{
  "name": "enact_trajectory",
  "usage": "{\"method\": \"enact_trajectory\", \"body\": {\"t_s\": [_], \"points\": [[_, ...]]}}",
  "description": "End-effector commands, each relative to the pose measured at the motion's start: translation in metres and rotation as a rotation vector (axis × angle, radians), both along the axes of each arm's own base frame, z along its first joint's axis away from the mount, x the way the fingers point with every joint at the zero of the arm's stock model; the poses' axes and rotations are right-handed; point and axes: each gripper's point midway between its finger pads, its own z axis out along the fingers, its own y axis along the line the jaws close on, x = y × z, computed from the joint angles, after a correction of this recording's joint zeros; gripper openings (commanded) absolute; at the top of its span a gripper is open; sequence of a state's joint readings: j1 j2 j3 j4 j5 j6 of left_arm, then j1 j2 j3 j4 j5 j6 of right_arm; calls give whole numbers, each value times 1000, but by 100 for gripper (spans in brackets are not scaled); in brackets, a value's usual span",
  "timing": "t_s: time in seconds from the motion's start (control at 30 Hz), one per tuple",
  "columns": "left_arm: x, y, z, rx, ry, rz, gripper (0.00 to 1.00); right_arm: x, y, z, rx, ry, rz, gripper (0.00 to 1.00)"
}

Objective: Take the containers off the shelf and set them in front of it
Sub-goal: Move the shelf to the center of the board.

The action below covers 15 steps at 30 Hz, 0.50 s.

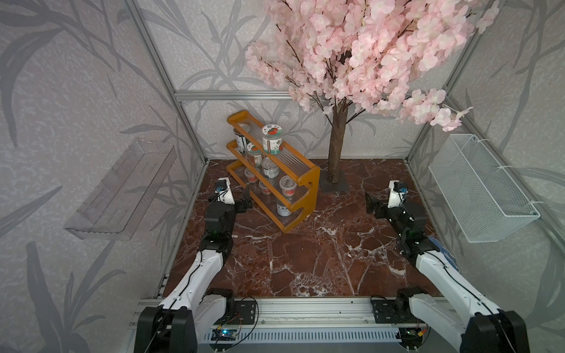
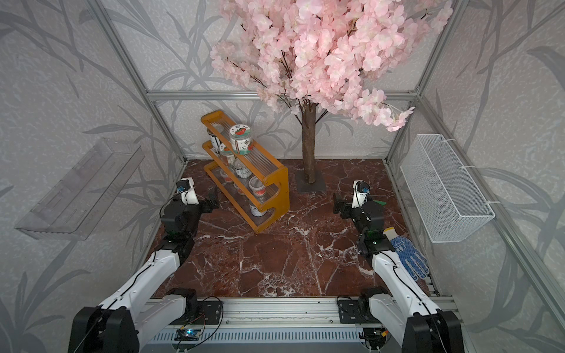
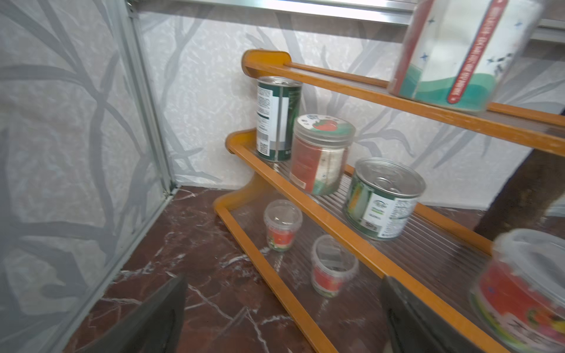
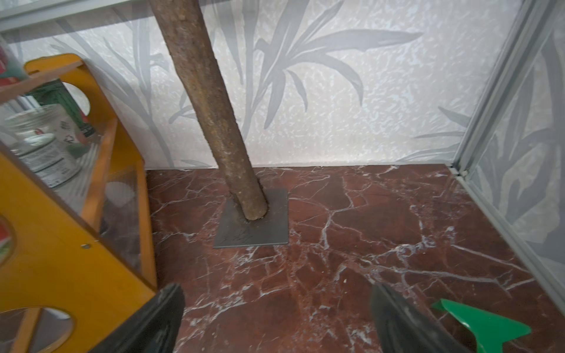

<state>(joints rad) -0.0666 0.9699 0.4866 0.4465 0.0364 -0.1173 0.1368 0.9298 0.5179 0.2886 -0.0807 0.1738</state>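
Shelf (image 1: 308, 191) is noted far left on the marble floor (image 1: 305, 259), set askew so that its stepped front is turned toward the left arm (image 1: 198, 275); all containers are judged still on it, none yet set down in front. Top tier: one tomato-lid jar (image 1: 272, 139); middle tier: a tall tin (image 3: 276, 119) at the far end, a second jar (image 3: 321, 154), a squat tin (image 3: 383, 198); lowest tier: a small cup (image 3: 282, 224), another cup (image 3: 333, 266) beside it, a last tin (image 1: 282, 209) at the near end; a third cup (image 1: 287, 185) is seen, its tier not settled. Left gripper (image 1: 245, 202) is held just before the lowest tier, jaws spread fully with nothing between them, presumably so that a cup can be taken from the front. Right gripper (image 1: 371, 203) is likewise spread wide and empty, placed well apart from the shelf on the right and pointed toward the tree trunk (image 4: 211, 122); it is judged still on the move, not parked there.
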Motion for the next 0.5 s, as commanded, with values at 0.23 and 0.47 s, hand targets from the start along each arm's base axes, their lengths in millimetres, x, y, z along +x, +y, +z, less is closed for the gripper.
{"method": "enact_trajectory", "body": {"t_s": [0.23,0.47], "points": [[-46,-75,-12,-239,189,-421,100,-76,82,14,247,203,367,99],[-76,-119,-16,-314,259,-564,100,-84,141,16,162,220,377,99]]}}
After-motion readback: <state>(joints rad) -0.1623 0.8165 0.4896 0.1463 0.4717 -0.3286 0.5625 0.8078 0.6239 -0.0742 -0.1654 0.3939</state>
